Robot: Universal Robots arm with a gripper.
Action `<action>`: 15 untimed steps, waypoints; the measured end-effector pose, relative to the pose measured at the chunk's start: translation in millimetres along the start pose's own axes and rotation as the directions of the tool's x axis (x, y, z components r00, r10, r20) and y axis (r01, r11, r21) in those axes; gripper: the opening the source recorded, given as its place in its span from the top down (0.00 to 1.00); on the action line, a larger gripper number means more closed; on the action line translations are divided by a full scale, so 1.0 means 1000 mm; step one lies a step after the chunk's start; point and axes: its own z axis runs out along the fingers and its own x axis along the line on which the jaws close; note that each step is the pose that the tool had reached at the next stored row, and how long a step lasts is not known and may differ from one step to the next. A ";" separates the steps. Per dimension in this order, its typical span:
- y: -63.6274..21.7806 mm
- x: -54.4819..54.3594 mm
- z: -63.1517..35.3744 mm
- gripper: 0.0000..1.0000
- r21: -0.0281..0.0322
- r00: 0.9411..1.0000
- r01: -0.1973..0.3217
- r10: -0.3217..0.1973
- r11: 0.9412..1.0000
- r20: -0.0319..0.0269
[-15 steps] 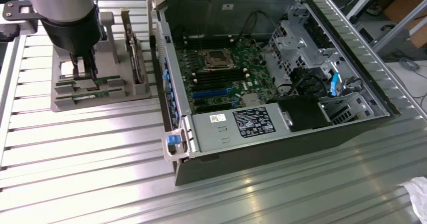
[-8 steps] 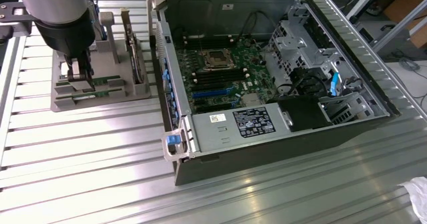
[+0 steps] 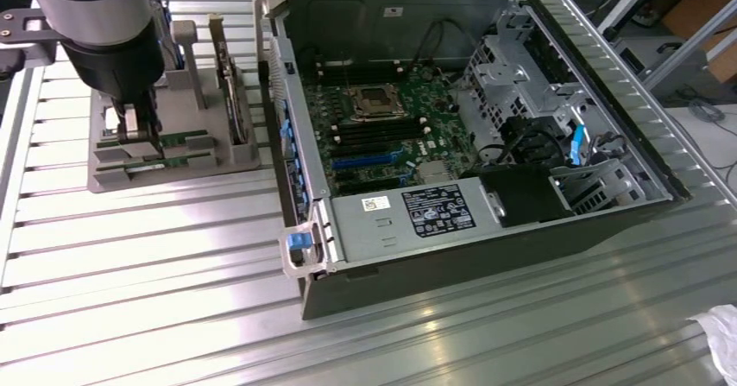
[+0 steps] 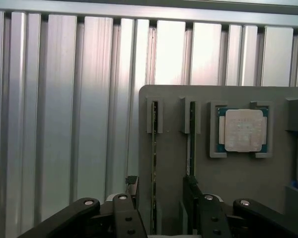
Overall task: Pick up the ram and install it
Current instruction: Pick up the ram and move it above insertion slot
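Note:
Two rams, narrow green sticks, stand on edge in slots of the grey holder [image 3: 173, 174] at the exterior view's left. One ram [image 4: 154, 158] [image 3: 173, 140] lies between my gripper's fingers, apart from both. The other ram [image 4: 191, 134] runs beside it and passes under one fingertip [image 4: 190, 191]. My gripper [image 4: 161, 201] [image 3: 130, 131] is lowered onto the holder and stands open, holding nothing. The open computer case [image 3: 599, 101] sits at the exterior view's right, with black memory slots [image 3: 374, 133] on its motherboard.
A square silver CPU chip [image 4: 243, 130] rests in a pocket of the holder. An upright circuit card [image 3: 236, 92] stands at the holder's right side in the exterior view. A power supply [image 3: 426, 213] fills the case's near end. The ribbed metal table [image 3: 150, 265] surrounds everything.

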 end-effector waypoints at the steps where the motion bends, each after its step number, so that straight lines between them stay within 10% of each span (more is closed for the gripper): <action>1: 0.0000 0.000 0.0006 0.52 0.000 1.000 0.000 0.000 1.000 0.000; 15: 0.0017 0.001 0.0145 0.52 0.000 1.000 0.018 -0.018 1.000 -0.003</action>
